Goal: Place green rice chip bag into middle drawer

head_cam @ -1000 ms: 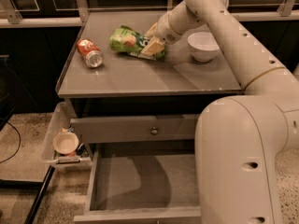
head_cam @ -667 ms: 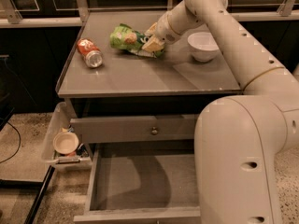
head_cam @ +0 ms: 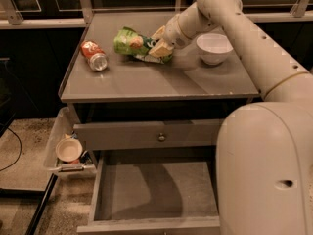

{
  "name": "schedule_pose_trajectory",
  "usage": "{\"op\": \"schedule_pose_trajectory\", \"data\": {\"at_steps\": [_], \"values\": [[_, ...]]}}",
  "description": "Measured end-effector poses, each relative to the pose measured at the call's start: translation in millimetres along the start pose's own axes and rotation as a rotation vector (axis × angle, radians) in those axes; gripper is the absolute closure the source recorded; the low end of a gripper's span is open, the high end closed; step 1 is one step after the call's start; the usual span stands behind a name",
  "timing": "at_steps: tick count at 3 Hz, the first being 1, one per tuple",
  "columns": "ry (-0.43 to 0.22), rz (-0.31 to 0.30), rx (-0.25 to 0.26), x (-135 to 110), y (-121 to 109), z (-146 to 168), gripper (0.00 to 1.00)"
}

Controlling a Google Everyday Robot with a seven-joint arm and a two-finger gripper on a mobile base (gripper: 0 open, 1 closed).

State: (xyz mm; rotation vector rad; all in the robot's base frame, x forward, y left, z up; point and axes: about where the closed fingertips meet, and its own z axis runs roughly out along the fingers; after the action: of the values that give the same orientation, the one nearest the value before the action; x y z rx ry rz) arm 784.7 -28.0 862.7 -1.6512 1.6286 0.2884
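Observation:
The green rice chip bag (head_cam: 133, 43) is on the grey tabletop (head_cam: 146, 80), near its back middle, its left end tilted slightly up. My gripper (head_cam: 159, 44) reaches in from the right and is shut on the bag's right end, one pale finger above it and one below. The middle drawer (head_cam: 156, 192) is pulled open low in front of the cabinet. Its flat grey floor holds nothing and bears a shadow. My arm's large pale body hides the drawer's right side.
An orange-red soda can (head_cam: 94, 55) lies on its side at the tabletop's left. A white bowl (head_cam: 213, 48) stands just right of my gripper. A closed drawer front with a round knob (head_cam: 161, 137) sits above the open drawer. A side tray holding a small bowl (head_cam: 68, 149) hangs at the left.
The bag's left end has not risen while my gripper stays on its right end. The can and the bowl have not moved.

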Motion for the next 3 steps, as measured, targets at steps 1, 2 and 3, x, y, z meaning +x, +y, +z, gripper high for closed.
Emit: {"op": "schedule_pose_trajectory", "data": {"at_steps": [1,2,3], "values": [[-0.085,-0.039,-0.002,-16.5,28.6,-29.0,1.00],[-0.183,-0.098,0.011,-42.1,61.5,-68.8,1.00],[-0.234,-0.142,0.038,-54.9,96.6,-108.1,1.00]]}}
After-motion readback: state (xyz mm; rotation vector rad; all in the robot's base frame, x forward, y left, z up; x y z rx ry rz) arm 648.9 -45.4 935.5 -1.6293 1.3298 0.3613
